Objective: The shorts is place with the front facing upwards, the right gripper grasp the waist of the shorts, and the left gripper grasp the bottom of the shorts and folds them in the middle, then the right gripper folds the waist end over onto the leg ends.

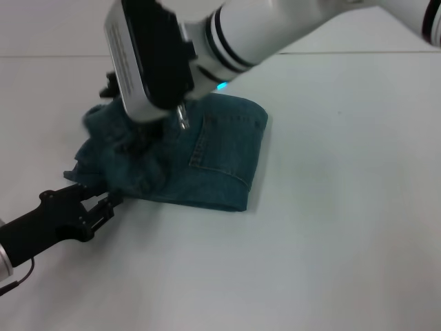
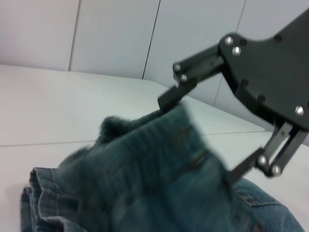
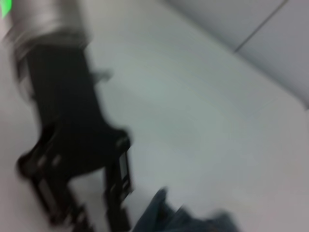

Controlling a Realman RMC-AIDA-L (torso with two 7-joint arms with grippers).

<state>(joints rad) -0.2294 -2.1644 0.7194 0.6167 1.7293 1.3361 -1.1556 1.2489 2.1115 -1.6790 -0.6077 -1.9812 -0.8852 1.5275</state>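
The blue-green denim shorts [image 1: 220, 152] lie folded on the white table, with a stitched pocket facing up and a fold along their right edge. The ruffled waist [image 1: 131, 162] is bunched on top at their left end. My right gripper [image 1: 155, 131] hangs over that bunch. In the left wrist view it [image 2: 200, 137] has its fingers spread wide around a raised hump of denim [image 2: 145, 159]. My left gripper [image 1: 110, 203] lies low at the shorts' near-left edge. It [image 3: 84, 212] is open, with bare table between the fingers and denim [image 3: 169, 220] beside it. The leg ends are hidden under the bunched cloth.
The white table [image 1: 344, 207] stretches to the right of the shorts and in front of them. My right arm [image 1: 275, 31] crosses above the shorts from the upper right. A pale panelled wall [image 2: 111, 34] rises behind the table's far edge.
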